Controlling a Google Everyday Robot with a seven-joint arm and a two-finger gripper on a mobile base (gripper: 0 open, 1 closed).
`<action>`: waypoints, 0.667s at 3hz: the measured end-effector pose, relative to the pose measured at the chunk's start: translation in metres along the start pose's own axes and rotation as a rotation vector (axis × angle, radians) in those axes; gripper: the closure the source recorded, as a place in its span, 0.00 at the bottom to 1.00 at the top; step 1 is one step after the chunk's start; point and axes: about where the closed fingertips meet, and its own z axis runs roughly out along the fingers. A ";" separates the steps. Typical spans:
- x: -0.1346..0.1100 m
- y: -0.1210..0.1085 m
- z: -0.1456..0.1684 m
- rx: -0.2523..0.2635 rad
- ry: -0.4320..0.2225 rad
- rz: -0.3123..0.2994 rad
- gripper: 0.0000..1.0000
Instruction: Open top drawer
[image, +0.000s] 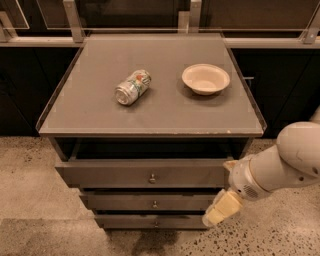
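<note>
The top drawer (115, 174) is the widest of three grey-brown drawers under the grey cabinet top (90, 115). It has a small round metal knob (152, 177) at its centre. Its front stands a little forward of the cabinet, with a dark gap above it. My gripper (226, 192) is on the white arm (285, 162) that comes in from the right. It sits at the right end of the top drawer's front. Whether it touches the drawer cannot be told.
A crushed can (132, 87) lies on its side on the cabinet top and a beige bowl (205, 78) stands to its right. Two narrower drawers (125, 202) sit below. Dark cabinets and a railing (72, 20) run behind. The speckled floor (30, 165) lies around.
</note>
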 end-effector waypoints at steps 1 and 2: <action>0.013 0.030 -0.033 -0.010 0.088 -0.019 0.00; 0.012 0.033 -0.034 -0.013 0.083 -0.021 0.00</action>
